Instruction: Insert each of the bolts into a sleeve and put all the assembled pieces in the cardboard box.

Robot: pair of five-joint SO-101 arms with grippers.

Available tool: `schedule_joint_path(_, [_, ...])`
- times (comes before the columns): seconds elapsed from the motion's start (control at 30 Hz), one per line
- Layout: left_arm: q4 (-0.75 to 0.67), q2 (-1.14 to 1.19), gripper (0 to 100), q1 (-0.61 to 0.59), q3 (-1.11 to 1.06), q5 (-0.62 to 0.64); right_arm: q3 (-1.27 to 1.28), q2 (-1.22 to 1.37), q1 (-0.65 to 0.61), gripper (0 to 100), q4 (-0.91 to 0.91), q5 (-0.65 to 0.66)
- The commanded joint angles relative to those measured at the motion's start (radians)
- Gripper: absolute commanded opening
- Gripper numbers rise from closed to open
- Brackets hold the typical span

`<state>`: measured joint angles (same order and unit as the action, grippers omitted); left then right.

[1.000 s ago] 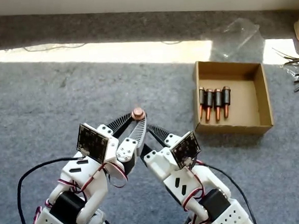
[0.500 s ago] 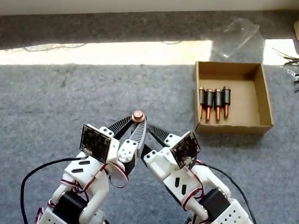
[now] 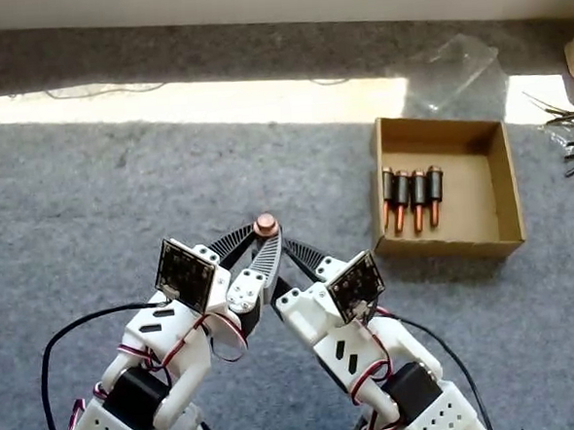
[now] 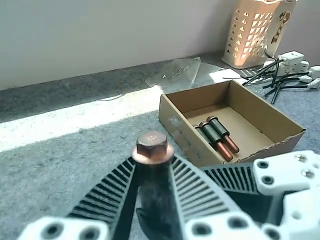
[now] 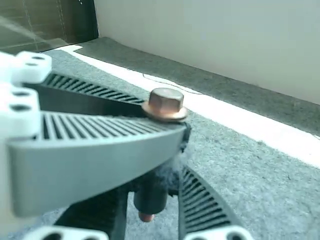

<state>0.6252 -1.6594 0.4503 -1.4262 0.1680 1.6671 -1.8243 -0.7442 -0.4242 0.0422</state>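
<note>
High view, across the last second: the copper-coloured hex-headed bolt has slipped a touch nearer the arms, and the left arm's wrist has crept along with it. The right arm sits as it did. The shift is slight and has all but stopped in the last half second.

From where I stand the left gripper is pinched narrow on the bolt, just under its head, holding it upright above the grey carpet, with its lower end in the black cylindrical sleeve. The bolt's head is still above the sleeve's top. In the right wrist view a copper tip pokes out of the sleeve's lower end, so the bolt looks to be through, but not all the way down.

The right gripper has the same sleeve between its fingers, lower down. Whether it is clamping or loose I cannot tell.

I read the small settling as part of the insertion. This piece is not yet ready to be carried off to the right. There the open brown cardboard box already has four assembled pieces lying side by side on its floor.
</note>
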Motion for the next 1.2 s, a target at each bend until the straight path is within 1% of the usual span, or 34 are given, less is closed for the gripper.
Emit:
schedule_joint_path(0.0, [0.002, 0.001, 1, -0.045, -0.016, -0.009, 0.111, -0.013, -0.005, 0.4, 0.005, 0.003])
schedule_joint_path(0.63, [-0.002, 0.001, 1, -0.051, -0.019, -0.012, 0.111, -0.013, -0.005, 0.4, 0.005, 0.003])
schedule_joint_path(0.83, [-0.003, 0.001, 1, -0.087, -0.018, -0.012, 0.111, -0.013, -0.005, 0.4, 0.005, 0.003])
schedule_joint_path(1.17, [-0.003, 0.001, 1, -0.088, -0.018, -0.012, 0.111, -0.013, -0.005, 0.4, 0.005, 0.003])
